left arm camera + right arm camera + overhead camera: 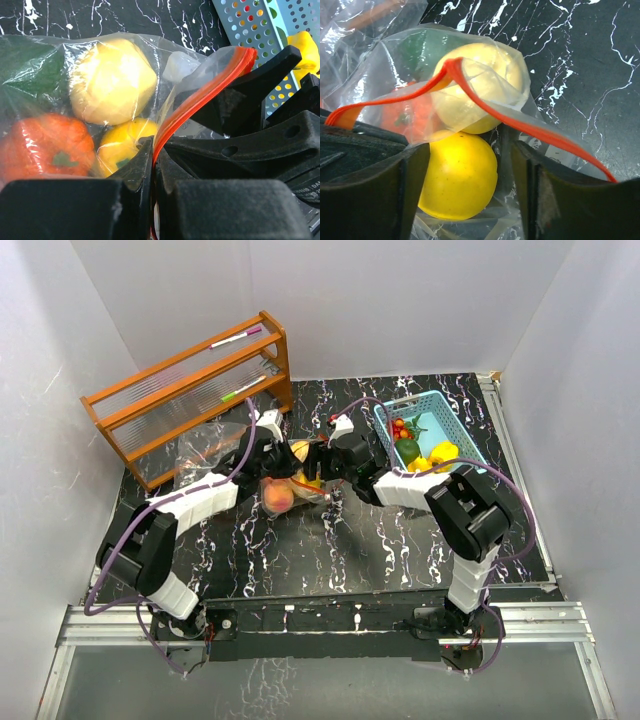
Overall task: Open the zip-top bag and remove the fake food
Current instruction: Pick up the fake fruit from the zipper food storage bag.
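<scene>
Zip-top bag (190,70) on surface (380,540), fake food (110,80) inside, just ahead of both end effectors. Left end effector (154,155): clamped on the bag's red zip (200,95). Right end effector (470,170): fingers apart, yellow fruit (455,185) between them.

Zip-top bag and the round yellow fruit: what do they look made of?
The zip-top bag looks like thin clear plastic film, glossy: it crinkles and throws glare, with an orange-red zip strip. The round yellow fruit seems hard moulded plastic, smooth with a soft sheen.
</scene>
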Controlling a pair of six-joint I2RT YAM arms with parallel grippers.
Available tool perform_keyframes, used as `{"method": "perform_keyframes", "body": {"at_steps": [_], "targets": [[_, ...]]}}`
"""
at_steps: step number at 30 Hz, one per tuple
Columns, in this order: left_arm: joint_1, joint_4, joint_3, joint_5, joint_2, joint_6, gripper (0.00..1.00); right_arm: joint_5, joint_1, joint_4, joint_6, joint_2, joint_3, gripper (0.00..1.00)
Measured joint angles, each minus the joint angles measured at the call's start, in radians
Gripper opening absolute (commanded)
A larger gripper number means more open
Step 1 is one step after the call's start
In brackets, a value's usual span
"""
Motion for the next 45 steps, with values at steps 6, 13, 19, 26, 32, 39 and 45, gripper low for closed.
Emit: {"method": "perform_keyframes", "body": {"at_steps": [6, 13, 19, 26, 32, 39, 45], "targets": [[0.012, -0.018, 0.000, -0.008, -0.008, 0.011, 0.00, 0.019, -0.001, 0.014, -0.003, 0.056, 0.032, 0.86], [0.019, -0.052, 0.000, -0.035, -0.008, 0.030, 0.00, 0.013, 0.008, 0.063, 0.003, 0.138, 0.076, 0.76], [0.019, -0.061, 0.000, -0.036, -0.008, 0.037, 0.00, 0.015, 0.021, 0.074, 0.000, 0.140, 0.077, 0.71], [0.019, -0.076, 0.000, -0.047, -0.008, 0.040, 0.00, 0.042, 0.021, 0.047, -0.023, 0.135, 0.077, 0.98], [0.013, -0.092, 0.000, -0.024, -0.007, 0.039, 0.00, 0.029, 0.022, -0.021, -0.046, 0.088, 0.047, 0.98], [-0.005, -0.132, 0.000, 0.005, -0.007, 0.041, 0.00, -0.016, 0.016, -0.066, -0.029, 0.060, 0.007, 0.97], [-0.011, -0.154, 0.000, 0.019, -0.005, 0.043, 0.00, -0.045, 0.016, -0.059, -0.002, 0.060, -0.027, 0.76]]}}
